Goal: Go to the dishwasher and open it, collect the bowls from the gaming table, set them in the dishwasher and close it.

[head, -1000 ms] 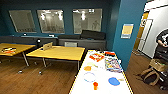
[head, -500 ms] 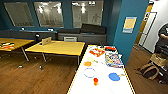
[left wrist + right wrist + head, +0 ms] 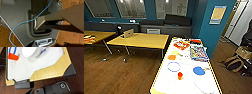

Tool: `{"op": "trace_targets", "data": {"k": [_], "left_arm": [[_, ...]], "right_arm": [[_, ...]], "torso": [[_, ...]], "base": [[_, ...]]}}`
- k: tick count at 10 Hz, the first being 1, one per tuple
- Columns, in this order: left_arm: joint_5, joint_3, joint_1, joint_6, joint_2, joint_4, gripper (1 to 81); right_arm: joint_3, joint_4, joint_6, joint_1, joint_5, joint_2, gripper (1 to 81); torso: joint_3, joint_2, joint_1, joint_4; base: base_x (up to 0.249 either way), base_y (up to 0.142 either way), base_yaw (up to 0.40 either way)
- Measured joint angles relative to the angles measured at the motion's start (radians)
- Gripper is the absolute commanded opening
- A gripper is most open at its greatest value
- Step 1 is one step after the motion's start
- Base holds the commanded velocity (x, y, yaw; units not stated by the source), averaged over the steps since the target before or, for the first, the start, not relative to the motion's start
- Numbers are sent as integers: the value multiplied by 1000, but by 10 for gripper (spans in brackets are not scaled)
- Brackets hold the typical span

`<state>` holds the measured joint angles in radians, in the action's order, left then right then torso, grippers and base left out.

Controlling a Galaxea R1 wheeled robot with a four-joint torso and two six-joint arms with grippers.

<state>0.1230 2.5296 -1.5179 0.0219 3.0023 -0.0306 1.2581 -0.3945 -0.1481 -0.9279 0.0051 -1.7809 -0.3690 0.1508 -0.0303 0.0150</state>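
Long white tabletop with wood-coloured edging (image 3: 166, 86), running away from the camera in the head view; its surface is glossy and, in the right wrist view, finely dotted with thin printed lines. On it, nearest first: a white round bowl (image 3: 204, 85); a small orange cup (image 3: 180, 75); a flat blue disc (image 3: 199, 70); a ring-shaped blue-rimmed plate (image 3: 173, 66); an orange round dish (image 3: 171, 57); a pale yellow dish (image 3: 175, 52); a red-and-orange printed box (image 3: 181, 45); and a multicoloured flat board or box (image 3: 198, 53) near the far right edge. Any printing on these boxes is too blurred to read. The right wrist view gives the table's near end close up: the white bowl (image 3: 31, 51) standing over blue lettering that cannot be read, the orange cup (image 3: 13, 56) lying on its side, a chamfered wood-coloured corner and dark corner caps, one bearing a small illegible label. Elsewhere in the head view: two yellow rectangular tables on thin metal legs (image 3: 140, 40), a dark sofa (image 3: 177, 20) along a teal wall, a pale framed notice (image 3: 218, 14) with unreadable text, dark wooden plank floor (image 3: 114, 75), and a tan bag (image 3: 235, 63) on the floor at right. The left wrist view shows a thin blue cable (image 3: 25, 22) looping across dark robot parts above the wood floor. Whether either gripper's fingers are apart or together cannot be told. The dishwasher is not among the things seen.
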Motion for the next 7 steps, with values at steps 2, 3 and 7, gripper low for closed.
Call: {"op": "trace_targets", "data": {"k": [2,3,7], "left_arm": [[3,3,5,0,-9,1,811],[7,3,9,0,-8,1,811],[7,3,16,0,-8,1,811]], "right_arm": [[0,-5,-30,127,-71,10,811],[4,-6,-50,182,-114,0,811],[155,-13,-140,291,-259,-80,811]], "torso": [[-41,0,-1,0],[-60,-1,-1,0],[-70,-1,-2,0]], "base": [[0,0,0],[0,0,0],[0,0,0]]}}
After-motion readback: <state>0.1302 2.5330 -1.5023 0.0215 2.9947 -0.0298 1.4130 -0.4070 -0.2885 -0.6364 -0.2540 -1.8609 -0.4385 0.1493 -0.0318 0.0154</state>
